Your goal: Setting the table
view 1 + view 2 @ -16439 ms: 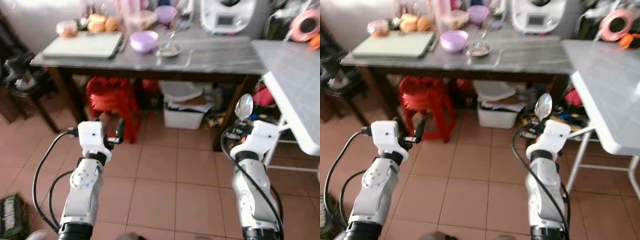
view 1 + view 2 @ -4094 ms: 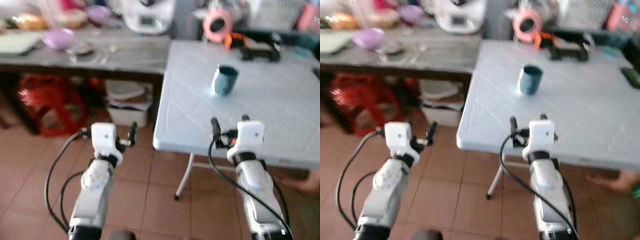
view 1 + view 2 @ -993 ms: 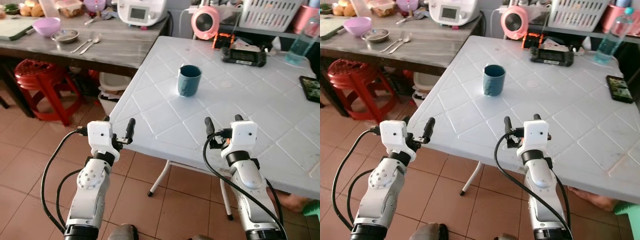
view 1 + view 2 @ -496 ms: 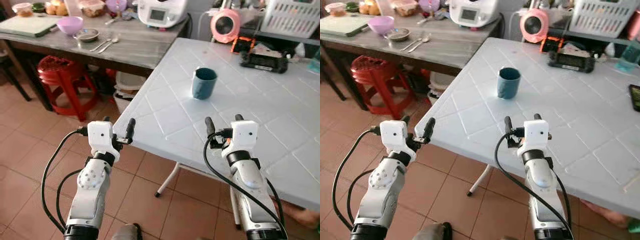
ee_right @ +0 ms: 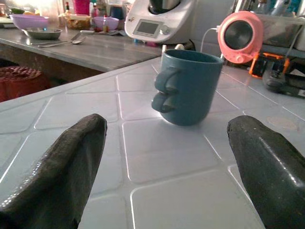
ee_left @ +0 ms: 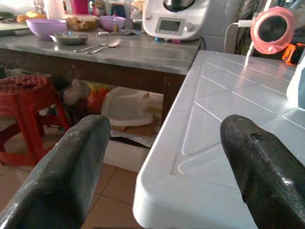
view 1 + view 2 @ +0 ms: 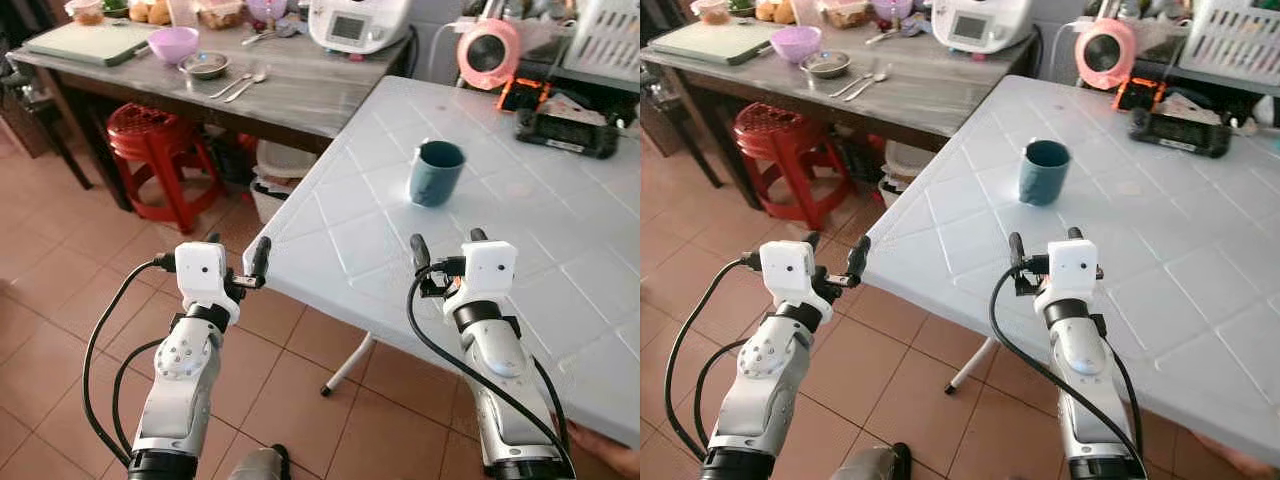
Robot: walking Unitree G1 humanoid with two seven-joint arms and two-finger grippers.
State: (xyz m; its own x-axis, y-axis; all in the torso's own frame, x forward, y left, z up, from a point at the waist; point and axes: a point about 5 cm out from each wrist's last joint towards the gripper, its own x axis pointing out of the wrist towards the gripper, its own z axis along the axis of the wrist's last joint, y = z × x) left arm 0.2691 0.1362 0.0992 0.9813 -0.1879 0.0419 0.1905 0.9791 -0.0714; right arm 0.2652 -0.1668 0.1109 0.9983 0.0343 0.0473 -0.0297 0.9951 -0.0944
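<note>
While both arms are raised before the white bench [image 7: 340, 215], each tool is released, fingers spread with nothing between them. Left tool [image 7: 236, 262] hangs just off the bench's near corner, over the tiled floor [image 7: 60, 300]; right tool [image 7: 447, 245] sits above the bench top, short of the mug [image 7: 436, 172]. Mug is blue, upright, well in from the edge; in the right wrist view its handle [image 5: 164, 93] points to the left and its inside cannot be seen. Grey bench [image 7: 300, 95] behind, along the wall: purple bowl [image 7: 173, 43], metal dish [image 7: 206, 65], two spoons [image 7: 247, 83], a white appliance [image 7: 360, 22] cut off at the top. Items at its far end are too small to identify. Red stool [image 7: 150, 140] stands under it; bins beneath are partly hidden by the white bench. Pink round object [image 7: 488, 52] and a dark device [image 7: 572, 132] lie at the white bench's far side, the right part cut off by the frame.
</note>
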